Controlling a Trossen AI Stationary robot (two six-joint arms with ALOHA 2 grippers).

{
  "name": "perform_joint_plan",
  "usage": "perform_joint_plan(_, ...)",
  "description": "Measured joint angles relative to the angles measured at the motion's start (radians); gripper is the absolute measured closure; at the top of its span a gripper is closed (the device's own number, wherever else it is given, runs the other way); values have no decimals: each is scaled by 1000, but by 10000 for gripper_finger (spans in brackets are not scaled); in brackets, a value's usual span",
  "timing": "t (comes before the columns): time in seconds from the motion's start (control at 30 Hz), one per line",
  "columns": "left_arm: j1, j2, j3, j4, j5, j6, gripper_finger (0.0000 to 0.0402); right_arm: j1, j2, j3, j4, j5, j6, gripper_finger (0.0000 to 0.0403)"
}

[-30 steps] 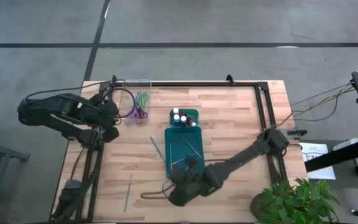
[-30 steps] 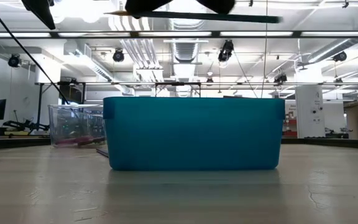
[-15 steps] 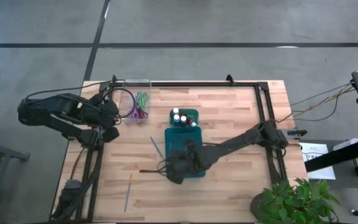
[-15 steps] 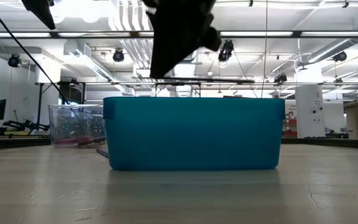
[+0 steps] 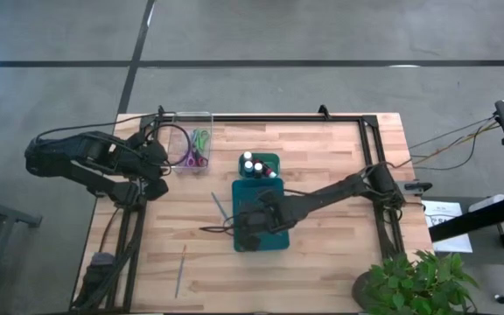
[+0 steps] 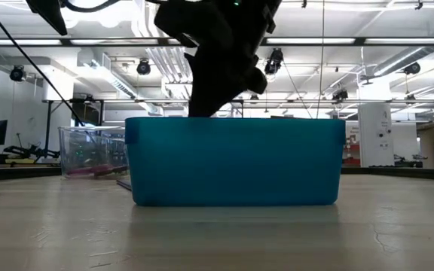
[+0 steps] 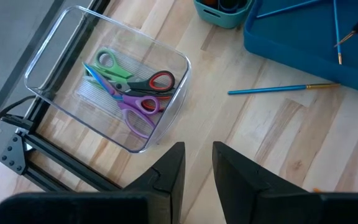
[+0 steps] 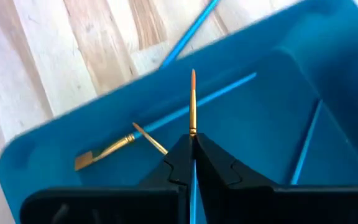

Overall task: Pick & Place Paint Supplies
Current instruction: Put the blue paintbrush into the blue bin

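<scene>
My right gripper (image 5: 245,229) hangs over the near part of the teal tray (image 5: 274,188), shut on a thin brush (image 5: 213,229) whose orange tip (image 8: 192,76) juts out past the fingers. More brushes (image 8: 104,152) lie inside the tray. Paint bottles (image 5: 256,165) stand in a small teal cup at the tray's far end. Scissors (image 7: 132,87) with green, red and purple handles lie in the clear box (image 7: 51,46). My left gripper (image 7: 197,163) waits at the table's left, above the wood beside that box, open with nothing between its fingers. My right gripper pinches the brush between its two fingers just behind the gold ferrule (image 8: 192,126). The fingers slant down from the table's right and the brush lies about level across them. The brush is lifted clear above the tray's floor.
A blue brush (image 5: 220,207) lies on the wood left of the tray, and another (image 5: 181,269) near the table's near left corner. Black frame rails (image 5: 376,144) run along the table's edges. In the low view the tray's wall (image 6: 236,160) hides what is inside it.
My right gripper has carried the brush from beyond the tray's near end toward the far edge, in over the tray, and has sunk toward its rim while staying shut. The brush has travelled with it.
</scene>
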Motion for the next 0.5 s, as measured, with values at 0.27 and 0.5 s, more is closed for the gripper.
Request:
perform_joint_plan(0.27, 0, 0, -1, 0, 0, 0, 314, 0, 0, -12, 21, -3, 15, 392)
perform_joint_plan(0.5, 1, 0, -1, 1, -1, 0, 314, 0, 0, -12, 25, -7, 12, 392)
